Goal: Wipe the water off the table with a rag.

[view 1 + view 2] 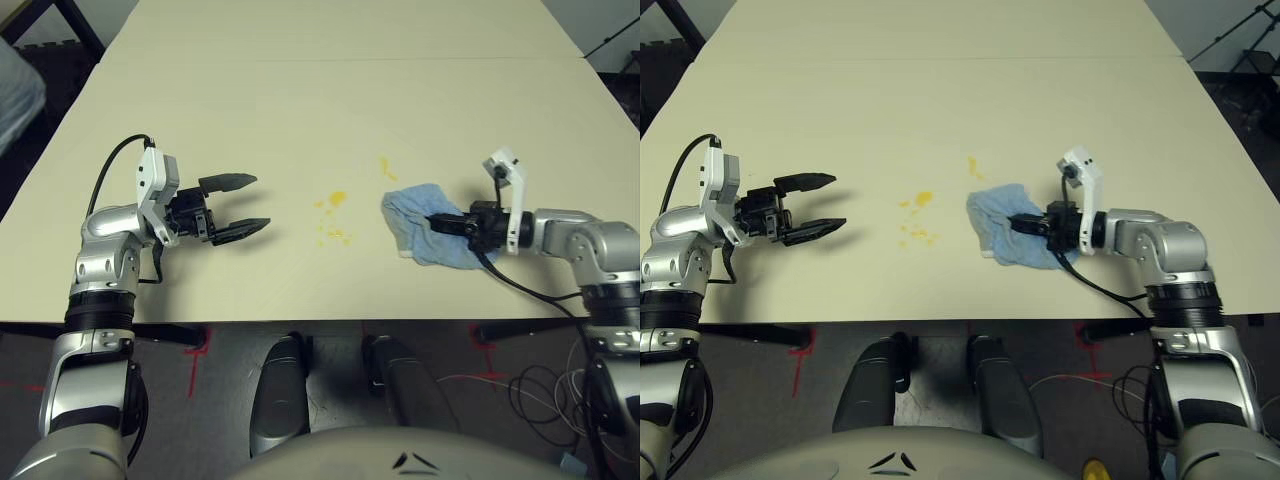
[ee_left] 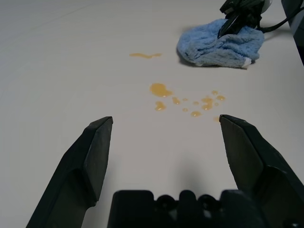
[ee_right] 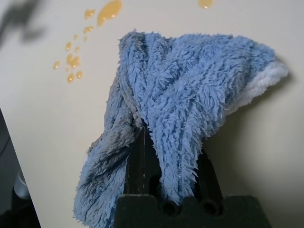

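The right gripper [image 1: 441,223] has its jaws clenched on the rag [image 1: 422,237], and the water [image 1: 333,201] lies just left of it, while the left gripper [image 1: 243,204] waits with jaws wide apart.

Red tape marks [image 1: 196,352] are seen on the dark floor [image 1: 330,345] below the near edge, left of centre. A tangle of white and black cables [image 1: 520,395] is noted on the floor at the near right. A pale blue-grey object [image 1: 18,88], blurred and not identifiable, is seen at the far left edge. Dark stand legs [image 1: 612,42] are noted at the far right corner.
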Controlling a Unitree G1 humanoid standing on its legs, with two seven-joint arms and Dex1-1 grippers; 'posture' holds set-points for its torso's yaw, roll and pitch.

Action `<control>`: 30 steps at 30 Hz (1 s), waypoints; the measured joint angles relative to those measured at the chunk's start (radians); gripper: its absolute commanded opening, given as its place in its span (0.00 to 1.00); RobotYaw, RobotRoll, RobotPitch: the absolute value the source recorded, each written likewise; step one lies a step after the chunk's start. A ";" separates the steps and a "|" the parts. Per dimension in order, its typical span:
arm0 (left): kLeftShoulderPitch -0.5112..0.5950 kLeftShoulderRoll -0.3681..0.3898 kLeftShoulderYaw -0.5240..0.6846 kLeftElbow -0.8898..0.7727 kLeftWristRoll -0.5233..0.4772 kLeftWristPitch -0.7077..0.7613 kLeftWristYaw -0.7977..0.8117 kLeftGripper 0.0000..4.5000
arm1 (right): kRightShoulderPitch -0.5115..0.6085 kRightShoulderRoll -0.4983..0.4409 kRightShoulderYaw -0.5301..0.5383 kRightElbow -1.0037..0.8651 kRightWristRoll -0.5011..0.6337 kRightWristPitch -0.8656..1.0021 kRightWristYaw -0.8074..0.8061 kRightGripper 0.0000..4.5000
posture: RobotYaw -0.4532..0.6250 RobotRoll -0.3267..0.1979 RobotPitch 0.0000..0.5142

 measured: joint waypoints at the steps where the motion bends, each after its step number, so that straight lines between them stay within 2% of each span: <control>1: 0.000 0.000 0.000 0.008 0.000 -0.002 0.000 1.00 | 0.007 -0.022 0.000 0.007 0.000 -0.003 0.008 0.02 | 0.56 0.62 0.41; 7: -0.002 0.000 -0.001 0.016 0.001 -0.015 -0.002 1.00 | 0.046 -0.130 -0.008 0.023 0.002 -0.013 0.028 0.02 | 0.55 0.62 0.41; 13: -0.010 -0.001 -0.004 0.049 0.002 -0.027 -0.010 1.00 | 0.069 -0.132 -0.063 -0.020 0.060 0.036 0.016 0.02 | 0.54 0.62 0.41; 23: -0.031 -0.004 -0.018 0.053 0.003 -0.044 -0.032 1.00 | 0.056 0.062 -0.097 -0.249 0.207 0.181 -0.146 0.02 | 0.54 0.62 0.41; 28: -0.030 0.003 -0.023 0.060 0.006 -0.057 -0.051 1.00 | 0.053 0.193 -0.088 -0.341 0.231 0.229 -0.280 0.02 | 0.55 0.62 0.43; 30: -0.030 0.013 -0.025 0.072 0.010 -0.065 -0.064 1.00 | 0.057 0.248 -0.052 -0.385 0.220 0.232 -0.349 0.02 | 0.56 0.62 0.44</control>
